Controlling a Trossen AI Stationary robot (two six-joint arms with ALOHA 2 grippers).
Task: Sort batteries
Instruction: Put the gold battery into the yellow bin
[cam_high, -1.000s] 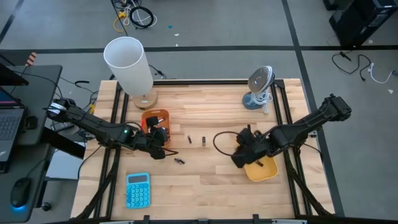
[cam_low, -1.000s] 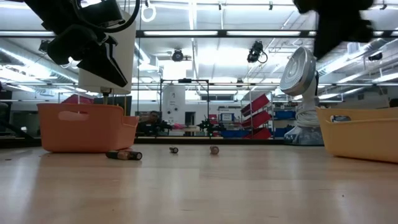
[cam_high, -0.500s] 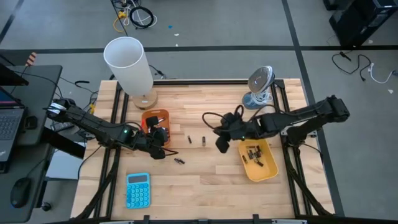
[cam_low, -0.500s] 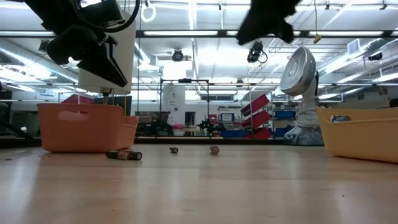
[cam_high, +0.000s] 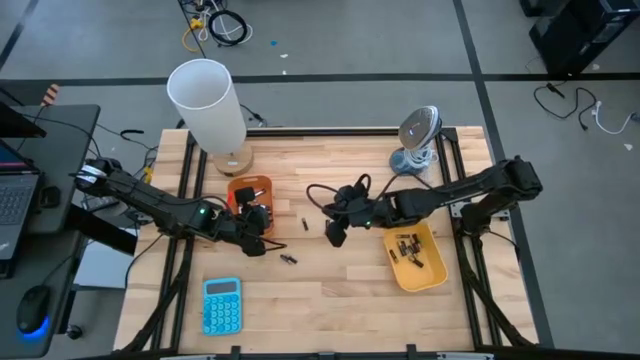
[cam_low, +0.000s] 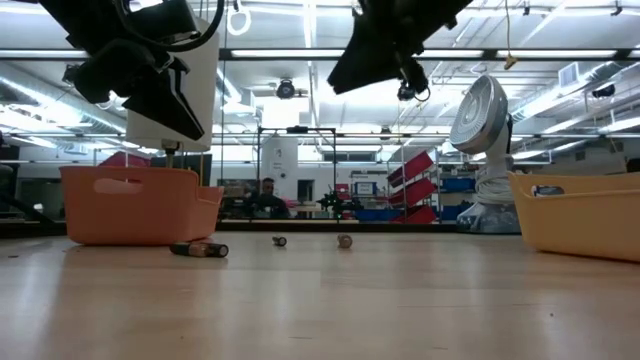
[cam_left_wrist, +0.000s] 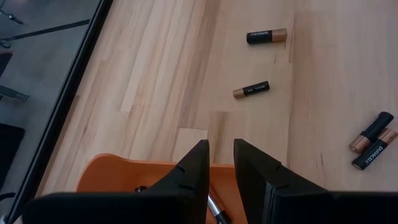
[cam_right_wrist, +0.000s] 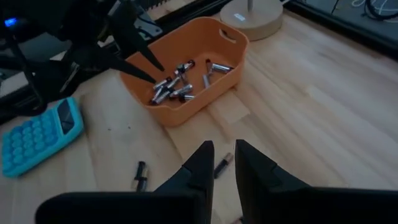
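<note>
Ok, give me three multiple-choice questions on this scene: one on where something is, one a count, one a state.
1. Where is the right gripper?
A over the fan
B over the middle of the table
C over the calculator

2. How many batteries lie loose on the table?
A one
B nine
C four

3. The yellow tray is:
A holding batteries
B empty
C overturned

Answers:
B, the high view shows it above the middle boards.
C, the left wrist view shows two singles and a pair.
A, dark cells lie inside it in the high view.
</note>
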